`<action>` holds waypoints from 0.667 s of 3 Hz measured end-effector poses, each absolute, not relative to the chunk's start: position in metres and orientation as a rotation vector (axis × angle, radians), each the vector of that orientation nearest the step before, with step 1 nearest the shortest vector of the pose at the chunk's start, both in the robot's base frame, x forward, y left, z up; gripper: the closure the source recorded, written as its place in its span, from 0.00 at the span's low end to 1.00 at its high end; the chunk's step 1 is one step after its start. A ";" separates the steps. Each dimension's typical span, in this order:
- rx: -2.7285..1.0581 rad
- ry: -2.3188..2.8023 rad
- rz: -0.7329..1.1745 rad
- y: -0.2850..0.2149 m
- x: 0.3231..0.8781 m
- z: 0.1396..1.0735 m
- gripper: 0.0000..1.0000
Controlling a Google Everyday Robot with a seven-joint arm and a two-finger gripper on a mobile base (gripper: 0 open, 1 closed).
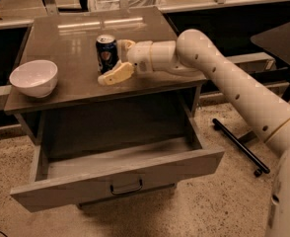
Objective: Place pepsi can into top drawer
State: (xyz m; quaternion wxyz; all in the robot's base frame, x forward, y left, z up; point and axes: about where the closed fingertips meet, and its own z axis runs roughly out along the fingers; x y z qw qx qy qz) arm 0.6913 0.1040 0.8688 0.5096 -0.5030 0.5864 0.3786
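Observation:
The pepsi can [106,54] stands upright near the middle of the cabinet top [71,38]. My gripper [113,61] reaches in from the right at can height, open. One finger [116,74] lies on the top in front of the can and the other shows just behind it, so the can sits between them. I cannot tell whether either finger touches it. The top drawer [86,184] is pulled out below the cabinet top. Its inside is in view and its dark bail handle [126,187] faces the front.
A white bowl [34,77] sits at the left front of the cabinet top. A black bar with small wheels [239,146] lies on the speckled floor at the right. A dark table [282,39] stands at the far right. My arm spans the cabinet's right edge.

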 end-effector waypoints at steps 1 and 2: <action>-1.154 1.364 0.922 0.125 0.703 0.871 0.00; -1.105 1.319 0.893 0.133 0.720 0.883 0.00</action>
